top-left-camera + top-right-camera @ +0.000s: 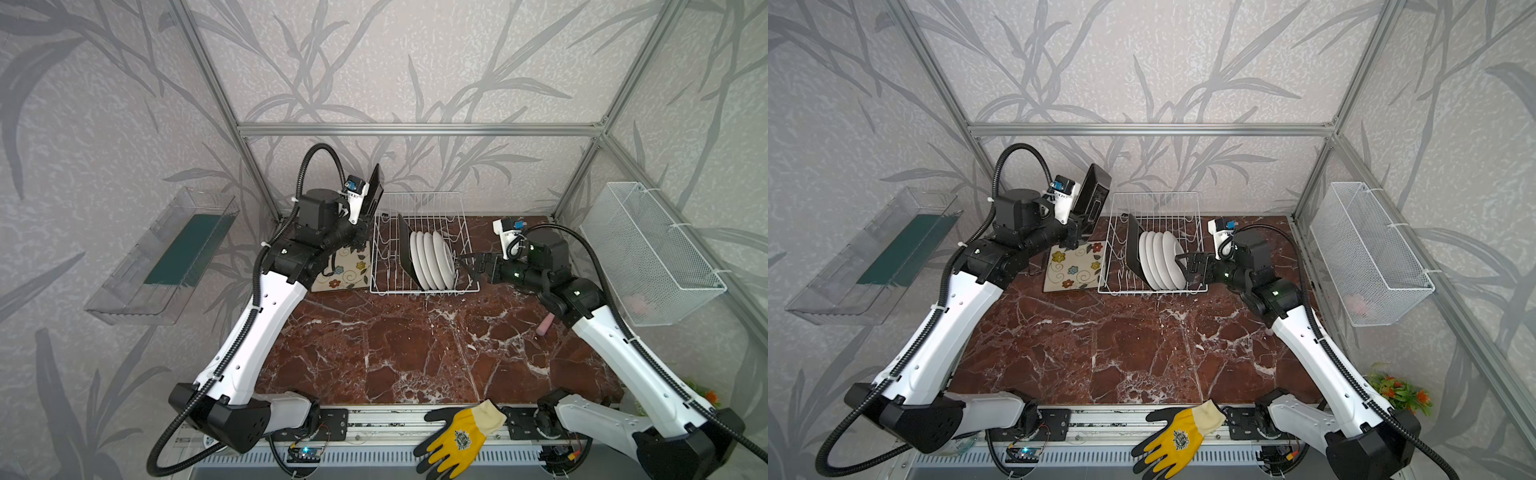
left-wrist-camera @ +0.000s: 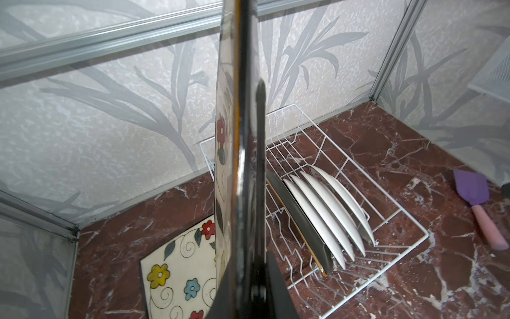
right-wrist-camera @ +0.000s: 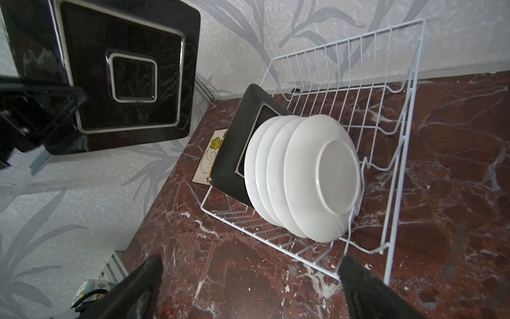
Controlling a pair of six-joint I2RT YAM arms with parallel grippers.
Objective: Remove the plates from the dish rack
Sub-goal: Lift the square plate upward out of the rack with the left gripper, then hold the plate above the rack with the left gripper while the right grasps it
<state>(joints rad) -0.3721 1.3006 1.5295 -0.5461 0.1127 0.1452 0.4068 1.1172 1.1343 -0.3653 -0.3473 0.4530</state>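
Across both top views, my left gripper clamps a square plate aloft beside the dish rack; my right gripper gapes at its opposite end. Left wrist: flowered plate flat on table. Right wrist: round plates racked.

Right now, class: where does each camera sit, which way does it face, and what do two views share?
Both top views: high in front, looking down on dish rack; left arm, right arm show.
Left wrist: behind left gripper, along its held square plate.
Right wrist: behind open right gripper, facing round plates.
All share that rack.
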